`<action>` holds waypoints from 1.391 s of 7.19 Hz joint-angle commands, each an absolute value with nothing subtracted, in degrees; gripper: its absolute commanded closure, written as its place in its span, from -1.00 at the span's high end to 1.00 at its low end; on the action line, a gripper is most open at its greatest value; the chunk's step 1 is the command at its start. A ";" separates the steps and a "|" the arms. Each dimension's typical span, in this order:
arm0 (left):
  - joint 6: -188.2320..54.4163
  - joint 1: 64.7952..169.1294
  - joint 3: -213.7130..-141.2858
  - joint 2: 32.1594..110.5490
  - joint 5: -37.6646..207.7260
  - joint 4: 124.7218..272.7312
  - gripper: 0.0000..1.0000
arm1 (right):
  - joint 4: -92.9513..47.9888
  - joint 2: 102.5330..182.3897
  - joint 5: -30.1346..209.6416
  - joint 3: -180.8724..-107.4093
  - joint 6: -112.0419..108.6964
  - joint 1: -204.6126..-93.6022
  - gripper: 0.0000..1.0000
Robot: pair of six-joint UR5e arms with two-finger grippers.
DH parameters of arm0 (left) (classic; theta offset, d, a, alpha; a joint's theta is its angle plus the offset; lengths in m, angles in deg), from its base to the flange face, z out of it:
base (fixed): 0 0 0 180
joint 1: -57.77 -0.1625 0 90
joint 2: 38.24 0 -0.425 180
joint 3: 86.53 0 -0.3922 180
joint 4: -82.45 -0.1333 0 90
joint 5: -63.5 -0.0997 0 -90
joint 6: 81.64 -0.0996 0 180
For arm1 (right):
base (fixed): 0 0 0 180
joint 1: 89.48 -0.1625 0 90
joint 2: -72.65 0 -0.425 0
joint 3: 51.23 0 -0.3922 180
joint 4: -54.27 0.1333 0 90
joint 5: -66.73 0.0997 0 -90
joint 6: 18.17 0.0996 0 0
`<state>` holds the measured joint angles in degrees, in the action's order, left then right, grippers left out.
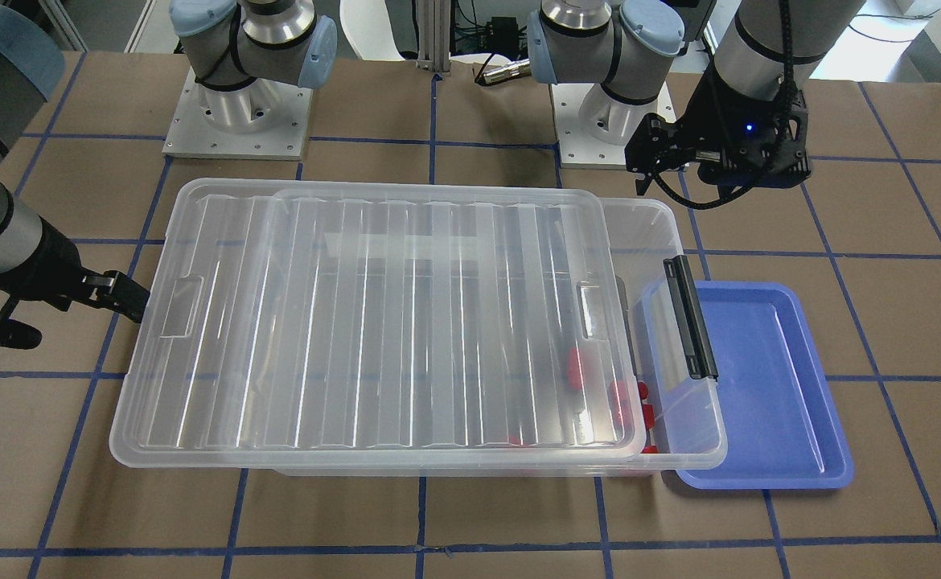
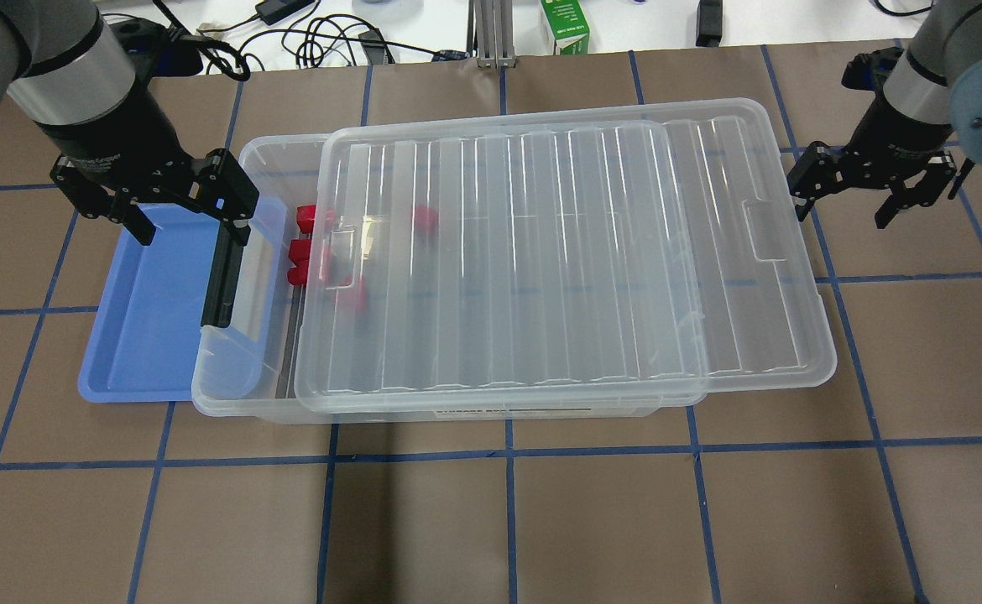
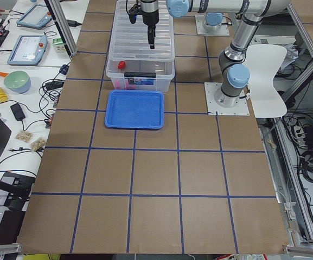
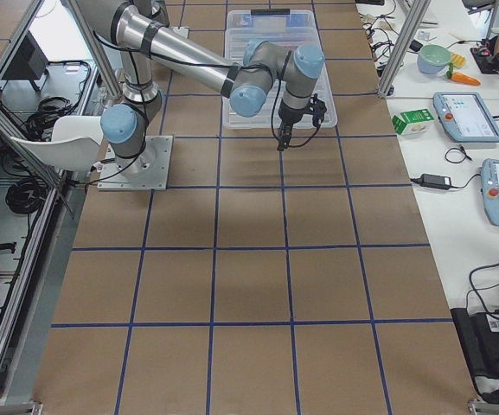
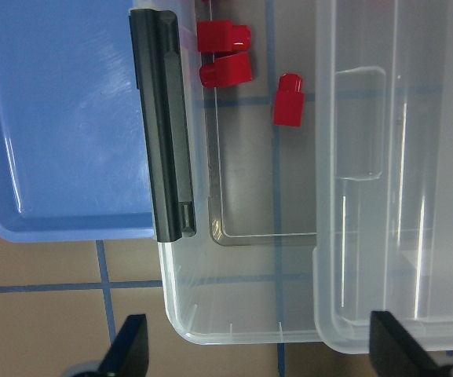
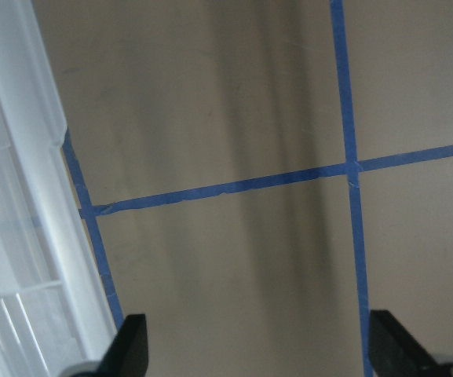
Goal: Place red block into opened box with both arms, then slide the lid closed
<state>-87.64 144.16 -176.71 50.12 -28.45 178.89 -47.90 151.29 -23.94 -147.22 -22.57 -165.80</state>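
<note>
Red blocks (image 2: 304, 217) are lying inside the box (image 2: 239, 369), the lid (image 2: 558, 252) partly covering it; both hands, left (image 2: 189, 216) and right (image 2: 845, 197), are hovering wide open, empty.

Lid (image 2: 541, 252) glossy clear ribbed plastic; blue tray (image 2: 151, 310) smooth plastic; table (image 2: 541, 520) matt brown.

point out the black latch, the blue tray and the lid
black latch (image 2: 221, 273): overhead exterior view, middle of the bar.
blue tray (image 2: 155, 319): overhead exterior view, bare floor.
lid (image 2: 541, 252): overhead exterior view, ribbed centre panel.
</note>
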 commanded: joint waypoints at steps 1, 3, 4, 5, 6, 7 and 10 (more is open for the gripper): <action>-87.70 144.16 -176.79 50.09 -28.52 178.95 1.00 | -50.31 150.97 -23.62 -147.21 -17.76 -169.27 1.00; -87.79 144.16 -176.79 50.09 -28.79 178.95 1.00 | -50.33 150.70 -23.53 -147.21 -17.21 -171.38 1.00; -88.05 144.16 -176.79 50.09 -28.87 178.95 1.00 | -50.32 150.70 -23.36 -147.21 -16.95 -172.70 1.00; -88.14 144.16 -176.79 50.09 -29.05 178.95 1.00 | -50.41 150.70 -23.36 -147.30 -16.86 -173.32 1.00; -88.23 144.08 -176.79 50.09 -29.05 178.95 1.00 | -50.33 150.53 -23.44 -147.21 -17.03 -173.32 1.00; -88.32 144.08 -176.79 50.00 -29.23 178.95 1.00 | -50.59 149.74 -23.53 -146.43 -18.08 -173.24 1.00; -88.49 144.08 -176.88 50.09 -29.14 178.95 1.00 | -47.28 150.70 -24.32 -139.68 -18.35 -172.36 1.00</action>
<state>-88.47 144.08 -176.87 50.08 -29.12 178.95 -50.20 150.17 -24.14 -142.88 -18.27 -172.56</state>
